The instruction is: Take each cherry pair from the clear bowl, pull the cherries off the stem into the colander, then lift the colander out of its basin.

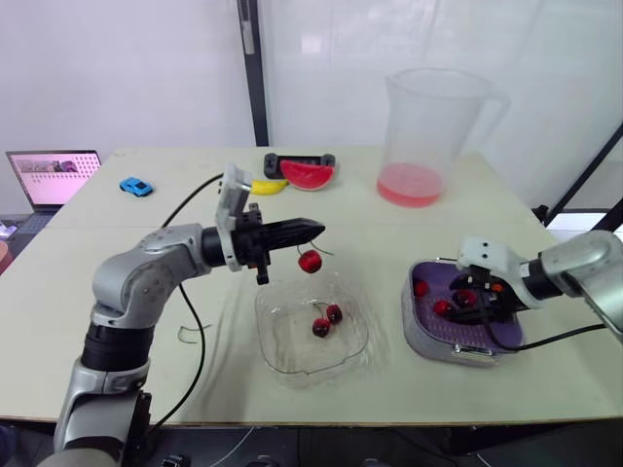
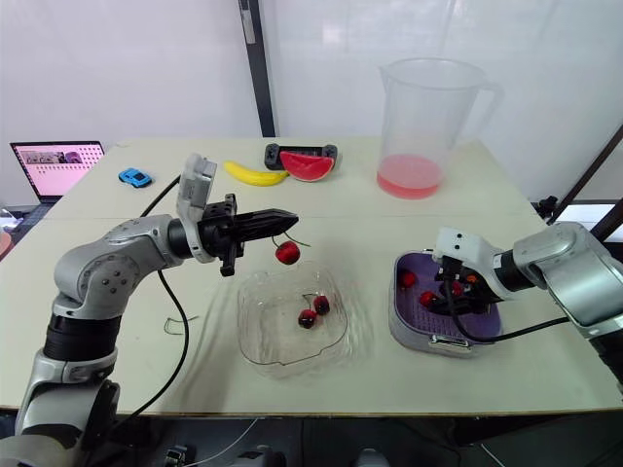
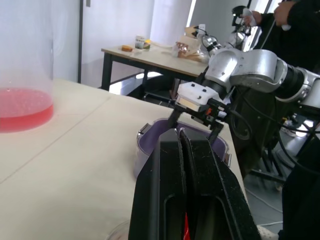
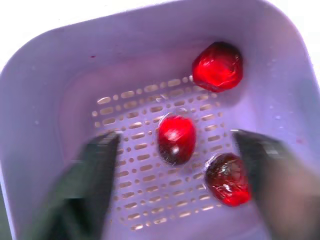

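Step in hand: stripping cherries off the stem. Your left claw is pinched fully shut on a stem. One cherry hangs from it above the bowl, well short of the colander. Your right claw sits low inside the colander, its fingers spread wide either side of a loose cherry and gripping nothing. Three loose cherries lie on the colander floor, and one pair lies in the bowl. The colander is seated in its basin, not yet lifted. Judgement: roughly mid-task. Next, keep the left claw over the bowl, raise the right claw across to the hanging cherry, close on it and pull down so it drops inside. The stem is thin and the cherry may swing, so move slowly. Nearby: a jug with pink liquid stands behind the colander. A watermelon slice, banana, toy car and laptop sit well apart from the path. A cable trails beside the bowl and could nudge it.
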Robot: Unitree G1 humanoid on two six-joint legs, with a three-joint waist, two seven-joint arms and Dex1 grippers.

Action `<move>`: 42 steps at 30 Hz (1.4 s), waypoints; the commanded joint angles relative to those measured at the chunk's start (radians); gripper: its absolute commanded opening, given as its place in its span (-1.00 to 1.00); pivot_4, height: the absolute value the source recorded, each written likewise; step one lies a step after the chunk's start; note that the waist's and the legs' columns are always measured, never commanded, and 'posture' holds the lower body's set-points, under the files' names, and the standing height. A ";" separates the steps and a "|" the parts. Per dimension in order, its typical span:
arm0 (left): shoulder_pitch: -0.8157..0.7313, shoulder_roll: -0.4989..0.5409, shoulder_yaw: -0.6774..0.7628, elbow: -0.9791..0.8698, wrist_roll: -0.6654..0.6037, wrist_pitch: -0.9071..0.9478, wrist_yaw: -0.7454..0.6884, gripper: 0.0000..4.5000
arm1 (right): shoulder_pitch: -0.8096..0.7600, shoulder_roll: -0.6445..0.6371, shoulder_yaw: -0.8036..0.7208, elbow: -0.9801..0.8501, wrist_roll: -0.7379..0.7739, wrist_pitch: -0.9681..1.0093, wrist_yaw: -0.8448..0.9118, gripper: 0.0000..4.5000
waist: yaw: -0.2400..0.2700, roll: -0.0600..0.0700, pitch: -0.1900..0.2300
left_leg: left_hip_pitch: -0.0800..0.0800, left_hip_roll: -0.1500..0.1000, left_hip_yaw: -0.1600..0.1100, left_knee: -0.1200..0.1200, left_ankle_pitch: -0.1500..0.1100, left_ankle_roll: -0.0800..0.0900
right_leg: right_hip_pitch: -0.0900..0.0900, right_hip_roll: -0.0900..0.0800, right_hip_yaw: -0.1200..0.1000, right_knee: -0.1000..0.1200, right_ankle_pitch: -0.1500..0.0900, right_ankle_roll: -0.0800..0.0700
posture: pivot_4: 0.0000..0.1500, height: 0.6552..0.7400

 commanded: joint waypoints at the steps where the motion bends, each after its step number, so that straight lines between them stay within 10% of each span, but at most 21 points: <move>1: -0.008 -0.016 0.010 -0.042 -0.019 -0.013 0.015 -1.00 | -0.053 -0.023 -0.071 -0.070 0.036 0.059 0.015 0.97 | -0.001 0.000 0.000 | 0.000 0.000 0.000 0.000 0.000 0.000 | 0.000 0.000 0.000 0.000 0.000 0.000 | 1.00 1.00; 12: -0.035 -0.037 0.015 -0.021 -0.036 -0.007 0.016 -1.00 | -0.196 0.428 -0.393 -0.250 0.548 0.501 -0.260 0.97 | 0.003 -0.001 0.000 | 0.000 0.000 -0.002 0.001 0.000 0.000 | 0.002 -0.002 -0.002 0.000 0.000 0.000 | 1.00 1.00; 19: -0.059 -0.040 0.008 -0.009 -0.038 -0.001 0.007 -1.00 | -0.171 0.667 -0.274 -0.354 0.522 0.471 -0.506 0.97 | -0.004 -0.001 0.000 | 0.000 -0.001 -0.002 0.001 0.003 -0.006 | 0.001 -0.001 -0.002 0.001 0.000 0.000 | 1.00 1.00; 31: -0.083 0.001 -0.003 0.033 -0.011 -0.013 -0.051 -1.00 | -0.134 0.721 -0.159 -0.400 0.429 0.302 -0.621 0.97 | -0.005 -0.001 0.000 | 0.000 -0.001 -0.002 0.000 0.004 -0.007 | 0.000 0.000 -0.002 0.002 0.000 0.000 | 1.00 1.00; 37: -0.089 -0.001 -0.003 0.042 0.001 -0.016 -0.059 -1.00 | -0.123 0.700 -0.143 -0.405 0.425 0.288 -0.625 -0.26 | -0.007 -0.001 0.000 | 0.000 -0.001 -0.002 0.000 0.004 -0.007 | 0.000 0.000 -0.002 0.002 0.000 0.000 | 1.00 1.00; 42: -0.091 -0.003 -0.005 0.046 0.007 -0.019 -0.066 -1.00 | -0.120 0.694 -0.142 -0.405 0.431 0.285 -0.633 -0.26 | -0.007 -0.001 0.000 | 0.000 -0.001 -0.002 0.000 0.004 -0.006 | 0.000 0.000 -0.002 0.002 0.000 0.000 | 1.00 1.00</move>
